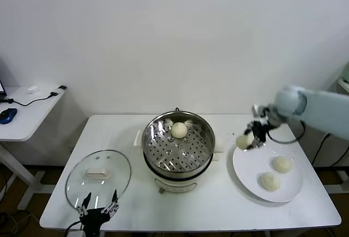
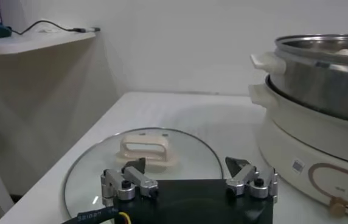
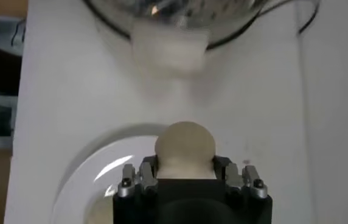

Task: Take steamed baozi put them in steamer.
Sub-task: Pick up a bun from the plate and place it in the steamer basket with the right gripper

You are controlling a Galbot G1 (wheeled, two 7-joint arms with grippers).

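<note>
Right end effector: pinching a cream-white steamed baozi between its fingers, raised above the far left edge of the plate; in the right wrist view the bun sits squarely between the two fingers.
Held baozi: off the plate surface, between the steamer and the plate, nearer the plate.
Plate: flat, white, on the right part of the desk, just beside the steamer's base.
Baozi on plate: two, one toward the far right, one nearer the front; they lie close together but apart.
Steamer: shiny steel pot on a white base, mid-desk, uncovered, perforated tray visible inside.
Baozi in steamer: one, resting on the tray toward the far side.
Left end effector: fingers spread wide, holding nothing, at the near left edge of the desk, just in front of the glass lid.
Glass lid: lying flat on the desk left of the steamer, white knob facing up.
Desk: white, carrying steamer, lid and plate.
Side table: far left, with a dark mouse and a cable.
</note>
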